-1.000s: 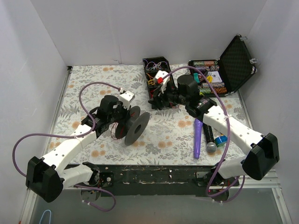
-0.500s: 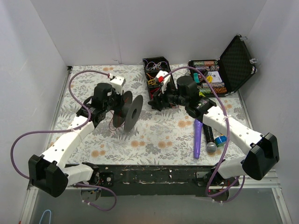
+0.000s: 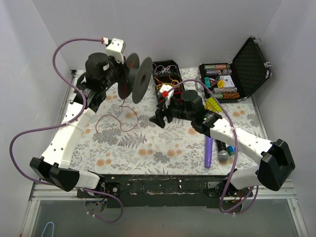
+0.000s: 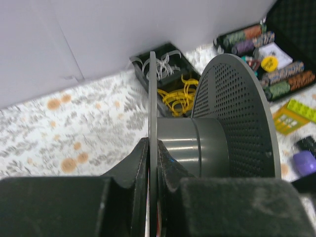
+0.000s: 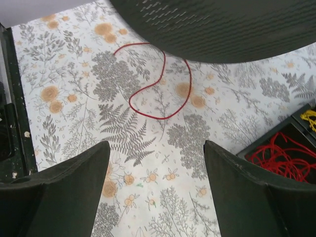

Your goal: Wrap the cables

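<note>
left gripper (image 4: 153, 157): pinches one flange of the spool (image 3: 140, 79) — held high, we judge, to keep the hub free for winding.
red cable (image 5: 160, 118): trails off the spool, looped on the table (image 3: 163, 143).
right gripper (image 5: 155, 168): fingers spread, empty — the loop lies ahead of them, apart.

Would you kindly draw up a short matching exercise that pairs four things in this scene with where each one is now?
Things:
1. spool
2. red cable
3. purple tube
4. black case

Places:
A. lying loose on the table, left of centre
B. standing open at the far right corner
C. clamped by its flange in the left gripper
D. lying at the near right

Pairs: 1-C, 2-A, 3-D, 4-B
</note>
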`<state>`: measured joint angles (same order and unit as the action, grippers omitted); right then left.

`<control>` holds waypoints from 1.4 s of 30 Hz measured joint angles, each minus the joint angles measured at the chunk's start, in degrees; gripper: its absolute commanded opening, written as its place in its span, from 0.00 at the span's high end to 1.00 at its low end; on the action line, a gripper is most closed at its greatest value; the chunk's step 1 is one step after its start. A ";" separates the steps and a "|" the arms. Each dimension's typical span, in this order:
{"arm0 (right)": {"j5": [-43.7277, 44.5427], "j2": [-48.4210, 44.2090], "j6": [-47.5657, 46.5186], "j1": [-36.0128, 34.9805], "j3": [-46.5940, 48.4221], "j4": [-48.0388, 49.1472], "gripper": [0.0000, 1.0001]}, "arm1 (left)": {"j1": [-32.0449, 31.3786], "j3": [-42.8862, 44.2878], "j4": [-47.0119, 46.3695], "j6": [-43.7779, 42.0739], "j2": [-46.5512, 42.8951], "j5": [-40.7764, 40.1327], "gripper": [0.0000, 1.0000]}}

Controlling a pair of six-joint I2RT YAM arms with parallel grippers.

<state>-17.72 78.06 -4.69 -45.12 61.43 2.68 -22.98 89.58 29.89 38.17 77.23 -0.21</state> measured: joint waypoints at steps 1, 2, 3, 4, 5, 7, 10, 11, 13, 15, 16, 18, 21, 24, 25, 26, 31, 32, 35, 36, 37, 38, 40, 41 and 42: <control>0.00 -0.02 0.02 -0.63 -0.74 1.99 0.15 | 0.00 2.36 0.20 -0.31 0.55 -0.33 1.00; 0.00 -0.02 0.11 -1.27 -1.42 4.20 0.15 | 0.00 4.37 0.22 -0.68 1.01 -0.59 1.00; 0.02 -0.02 0.22 -1.86 -2.08 6.25 0.15 | 0.00 6.16 0.26 -0.98 1.25 -0.87 1.00; 0.00 0.11 0.26 -2.38 -2.47 8.09 0.15 | 0.00 7.67 0.31 -1.33 1.33 -1.01 1.00; 0.00 0.44 0.31 -2.78 -2.58 9.97 0.15 | 0.00 9.05 0.48 -1.68 1.36 -1.16 1.00; -0.04 1.77 0.39 -3.41 -2.58 14.25 0.15 | 0.00 12.37 1.16 -2.40 1.55 -1.49 1.00; 0.07 5.33 0.46 -3.48 -2.12 17.97 0.15 | 0.00 16.48 1.55 -3.10 2.12 -1.79 1.00; 0.17 7.04 0.66 -3.48 -1.64 18.45 0.14 | 0.00 17.66 1.62 -3.28 2.25 -1.90 1.00; 0.63 10.47 1.57 -3.48 -0.90 18.99 0.14 | 0.00 19.37 1.90 -3.45 2.29 -1.95 1.00; 0.87 13.29 3.21 -3.30 -0.79 19.89 0.14 | 0.00 20.44 2.14 -3.45 2.29 -1.95 1.00; 0.83 14.93 4.74 -3.15 -0.79 21.05 0.14 | 0.00 20.83 2.29 -3.43 2.29 -1.92 1.00; 0.59 18.69 8.57 -2.73 -0.13 23.54 0.14 | 0.00 21.07 2.67 -3.41 2.29 -1.92 1.00; 0.68 25.29 16.63 -2.10 3.21 26.82 0.15 | 0.00 21.07 3.43 -3.30 2.29 -1.77 1.00; 1.33 31.34 24.00 -1.64 8.66 29.03 0.15 | 0.00 21.07 3.89 -3.23 2.29 -1.51 1.00; 1.70 32.94 26.34 -1.46 10.47 29.70 0.16 | 0.00 21.07 4.00 -3.21 2.29 -1.44 1.00; 2.19 34.23 28.55 -1.36 12.04 30.08 0.18 | 0.00 21.07 4.09 -3.23 2.29 -1.36 1.00; 5.64 38.88 36.04 -1.29 19.58 26.71 0.20 | 0.00 21.07 4.39 -3.21 2.29 -1.07 1.00; 6.05 39.41 36.87 -1.29 20.26 26.05 0.20 | 0.00 21.07 4.42 -3.21 2.29 -0.96 1.00; 6.01 40.33 38.38 -1.36 20.44 25.77 0.22 | 0.00 21.07 4.42 -3.19 2.27 -0.68 1.00; 5.62 40.87 38.66 -1.42 20.59 25.73 0.22 | 0.00 21.07 4.42 -3.10 2.27 -0.61 1.00; 5.16 41.51 38.86 -1.53 20.94 25.70 0.23 | 0.00 21.07 4.42 -2.99 2.27 -0.61 1.00; 4.70 42.21 39.04 -1.70 21.35 25.68 0.25 | 0.00 21.07 4.42 -2.89 2.27 -0.61 1.00; 3.76 43.56 39.47 -2.14 21.88 25.90 0.31 | 0.00 21.07 4.42 -2.75 2.27 -0.61 1.00; 3.23 44.11 40.04 -2.36 21.88 25.94 0.40 | 0.00 21.07 4.42 -2.67 2.27 -0.61 1.00; 2.64 44.65 40.70 -2.58 21.77 26.16 0.52 | 0.00 21.16 4.44 -2.54 2.27 -0.59 1.00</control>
<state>-15.07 122.72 36.01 -47.70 83.20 28.84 -22.98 110.74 34.33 35.64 79.50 -0.80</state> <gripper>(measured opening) 0.705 0.058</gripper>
